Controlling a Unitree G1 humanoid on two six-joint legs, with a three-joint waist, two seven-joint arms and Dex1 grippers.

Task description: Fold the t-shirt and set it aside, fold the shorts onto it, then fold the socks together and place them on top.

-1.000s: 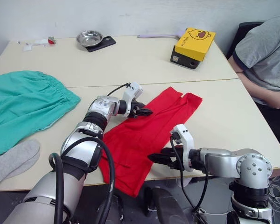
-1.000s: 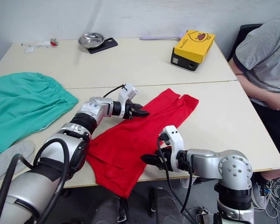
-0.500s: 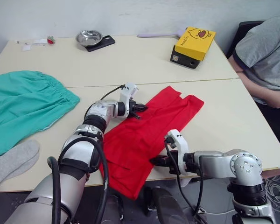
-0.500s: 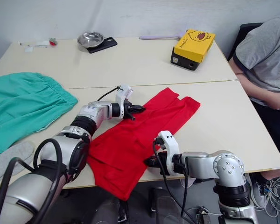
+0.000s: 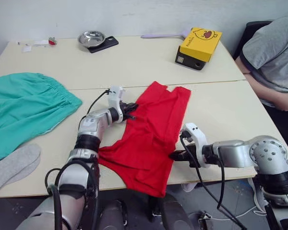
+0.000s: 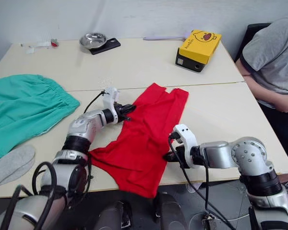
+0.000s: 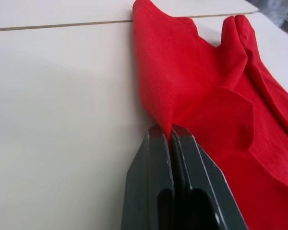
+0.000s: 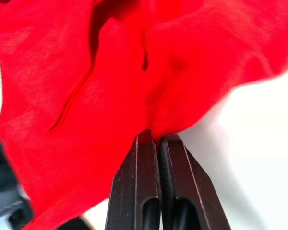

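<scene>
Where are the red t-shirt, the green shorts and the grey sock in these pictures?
t-shirt point(image 5: 153, 139): left eye view, middle of the red cloth.
shorts point(image 5: 24, 108): left eye view, middle of the green cloth below the gathered waistband.
sock point(image 5: 12, 165): left eye view, middle of the grey sock near the table's front edge.

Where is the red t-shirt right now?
The t-shirt lies near the table's front edge, pinched between the left hand and right hand, right of the green shorts.

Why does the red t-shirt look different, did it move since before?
Yes. The t-shirt has swung leftward: its far end sits farther from the yellow box and nearer the shorts, pulled by the left gripper and right gripper.
</scene>
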